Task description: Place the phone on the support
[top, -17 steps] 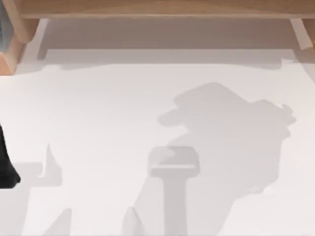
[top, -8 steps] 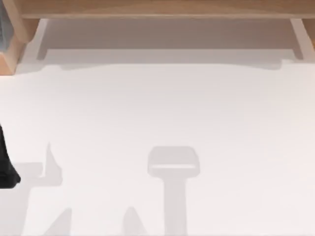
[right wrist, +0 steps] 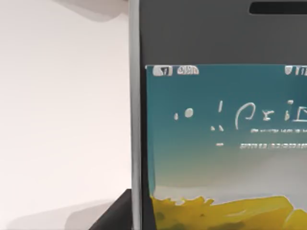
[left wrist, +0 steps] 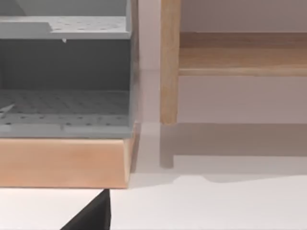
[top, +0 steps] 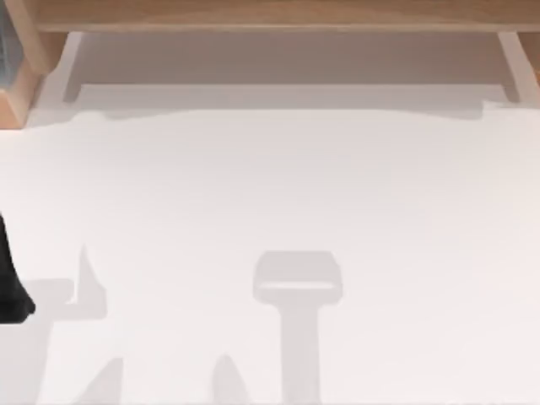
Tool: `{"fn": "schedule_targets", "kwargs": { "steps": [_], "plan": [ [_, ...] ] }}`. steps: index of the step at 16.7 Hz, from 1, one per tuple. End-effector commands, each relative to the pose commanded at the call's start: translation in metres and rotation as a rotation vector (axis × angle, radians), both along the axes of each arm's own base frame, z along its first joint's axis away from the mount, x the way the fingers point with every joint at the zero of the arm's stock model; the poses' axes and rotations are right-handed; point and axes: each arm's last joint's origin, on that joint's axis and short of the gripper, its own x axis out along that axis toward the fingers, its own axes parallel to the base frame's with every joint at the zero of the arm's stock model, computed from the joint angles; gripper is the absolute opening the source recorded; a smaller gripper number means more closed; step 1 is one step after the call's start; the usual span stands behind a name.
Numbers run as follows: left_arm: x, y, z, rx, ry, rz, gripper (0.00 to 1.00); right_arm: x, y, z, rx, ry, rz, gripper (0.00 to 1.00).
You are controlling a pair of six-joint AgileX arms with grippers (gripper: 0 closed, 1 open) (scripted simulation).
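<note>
White bench [top: 270,186] bare under me; left arm [top: 10,278] parked at left edge. Phone [right wrist: 216,143] close before right wrist camera, screen writing unreadable. Fingers: cannot tell.

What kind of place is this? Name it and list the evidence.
Likely a simulated workshop bench: a white table, a wooden frame behind it, and a grey perforated shelf unit. A lit phone sits close before the right wrist camera.

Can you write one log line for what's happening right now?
phone: close to right wrist camera, screen lit | left arm: parked at table's left edge
</note>
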Motion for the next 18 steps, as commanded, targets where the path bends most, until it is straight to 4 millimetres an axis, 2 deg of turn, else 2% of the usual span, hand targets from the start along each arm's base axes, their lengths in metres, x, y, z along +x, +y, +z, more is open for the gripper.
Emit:
{"fn": "schedule_targets", "kwargs": {
  "steps": [5, 11, 14, 18],
  "plan": [
    [0.0, 0.0, 0.0, 0.0, 0.0, 0.0, 1.0, 0.001, 0.001, 0.002, -0.001, 0.004, 0.002, 0.0],
    [0.0, 0.0, 0.0, 0.0, 0.0, 0.0, 1.0, -0.015, 0.017, 0.023, 0.015, 0.062, -0.09, 0.0],
    [0.0, 0.0, 0.0, 0.0, 0.0, 0.0, 1.0, -0.003, 0.019, 0.019, -0.014, 0.03, -0.097, 0.0],
    [0.0, 0.0, 0.0, 0.0, 0.0, 0.0, 1.0, 0.029, 0.019, -0.01, -0.007, 0.001, -0.029, 0.0]
  ]
}}
